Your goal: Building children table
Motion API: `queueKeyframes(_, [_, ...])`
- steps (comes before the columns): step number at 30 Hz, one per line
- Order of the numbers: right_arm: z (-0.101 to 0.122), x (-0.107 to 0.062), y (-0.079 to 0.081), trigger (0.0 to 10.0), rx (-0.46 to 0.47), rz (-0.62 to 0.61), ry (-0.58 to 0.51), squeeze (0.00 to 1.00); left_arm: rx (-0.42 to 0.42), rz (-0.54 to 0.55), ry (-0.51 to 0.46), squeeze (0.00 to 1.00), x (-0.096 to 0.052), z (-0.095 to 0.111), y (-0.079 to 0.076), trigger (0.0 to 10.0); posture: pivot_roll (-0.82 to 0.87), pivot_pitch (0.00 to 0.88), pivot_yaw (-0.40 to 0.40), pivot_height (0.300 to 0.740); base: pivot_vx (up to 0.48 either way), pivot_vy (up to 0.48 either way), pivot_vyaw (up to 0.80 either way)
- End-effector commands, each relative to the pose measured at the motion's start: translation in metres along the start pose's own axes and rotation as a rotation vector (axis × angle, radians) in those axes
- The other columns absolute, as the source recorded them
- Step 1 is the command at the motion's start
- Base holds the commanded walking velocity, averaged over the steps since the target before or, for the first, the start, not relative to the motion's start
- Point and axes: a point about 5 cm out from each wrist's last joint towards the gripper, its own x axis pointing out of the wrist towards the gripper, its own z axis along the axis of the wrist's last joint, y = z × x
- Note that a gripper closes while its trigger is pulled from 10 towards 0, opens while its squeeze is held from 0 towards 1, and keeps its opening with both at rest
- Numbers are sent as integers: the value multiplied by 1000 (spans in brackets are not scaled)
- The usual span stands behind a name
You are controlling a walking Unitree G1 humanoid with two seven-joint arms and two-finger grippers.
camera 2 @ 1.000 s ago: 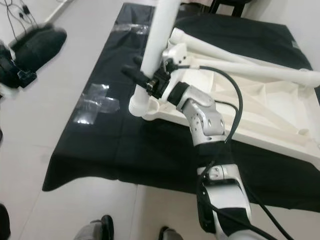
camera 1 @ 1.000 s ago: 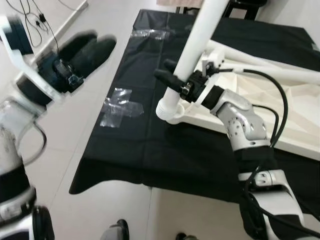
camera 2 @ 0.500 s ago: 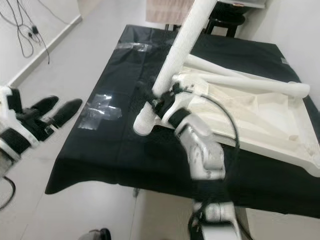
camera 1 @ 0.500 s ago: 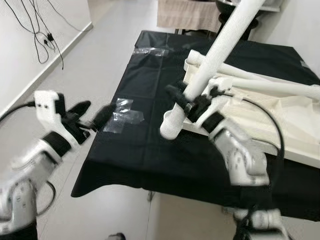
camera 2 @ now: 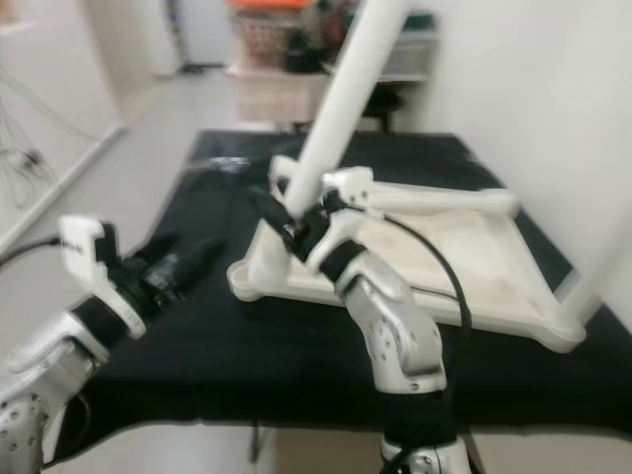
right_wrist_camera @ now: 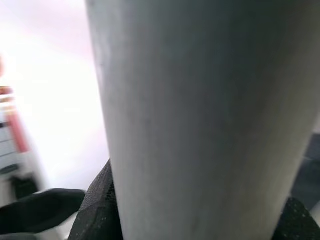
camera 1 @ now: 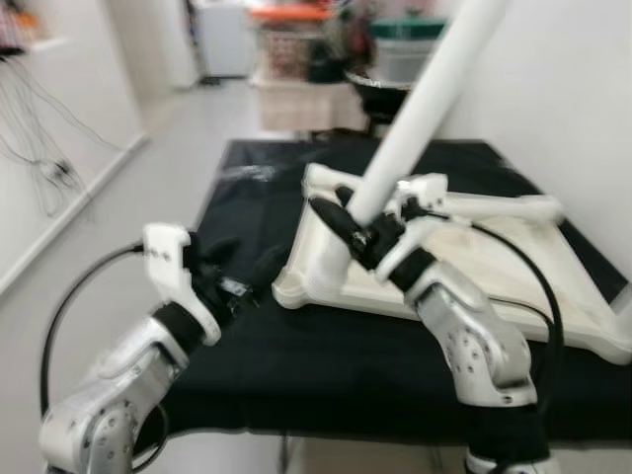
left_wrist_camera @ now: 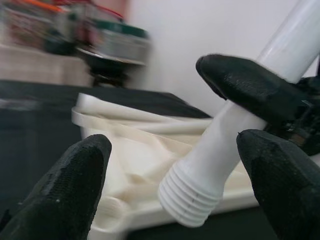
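Observation:
A long white table leg [camera 1: 427, 107] slants up and to the right, and my right gripper [camera 1: 348, 219] is shut on it near its lower end. Its ribbed screw end [left_wrist_camera: 189, 199] hangs close above the near left corner of the upside-down white tabletop [camera 1: 474, 269], which lies on a table under a black cloth [camera 1: 326, 365]. My left gripper [camera 1: 243, 261] is open just left of that corner; in the left wrist view its fingers [left_wrist_camera: 64, 196] stand wide on either side of the screw end, not touching it. The leg [right_wrist_camera: 200, 115] is very close in the right wrist view.
A second white leg [camera 1: 499, 207] lies along the tabletop's far edge, and another stands upright at its right corner [camera 2: 600, 259]. A white wall runs close on the right. Cables [camera 1: 39, 170] trail on the floor at the left; bins and furniture stand at the back.
The camera has tipped up and the picture has shifted. My left gripper has come in from the left to the leg's lower end. The leg stays in my right gripper, now over the tabletop's corner.

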Motion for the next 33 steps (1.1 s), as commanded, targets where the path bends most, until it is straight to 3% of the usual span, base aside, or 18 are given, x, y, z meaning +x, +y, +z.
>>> queueKeyframes(1, [1,-1,11,10000,5,94,-11,0,15,36,32,0,-1,-8,0,10000,0,37,-42,740,270,0,800])
queueKeyframes(6, [1,-6,16,10000,20,152,-9,0,31,61,60,0,-3,-16,-2,10000,3,43,-44,740,54,0,799])
queueKeyframes(8, [-1,-7,14,10000,-9,148,15,0,87,79,97,0,-7,-22,-1,10000,6,46,-45,740,0,0,0])
queueKeyframes(14, [-5,-8,11,10000,-22,121,46,0,104,98,110,0,-10,-24,0,10000,8,51,-45,740,0,0,0])
queueKeyframes(21, [-15,-7,9,10000,-44,144,94,0,208,133,146,0,-20,-23,2,10000,15,77,-46,740,0,0,0])
queueKeyframes(23, [-23,0,2,10000,-91,175,146,0,271,183,189,0,-27,-25,3,10000,33,110,-58,740,0,0,0])
queueKeyframes(26, [-26,4,-2,10000,-122,195,176,0,295,227,209,0,-33,-23,2,10000,48,139,-72,740,0,160,0])
queueKeyframes(33, [-17,13,-14,10000,-120,236,144,0,432,310,230,0,-54,-14,7,10000,78,207,-82,740,0,206,0])
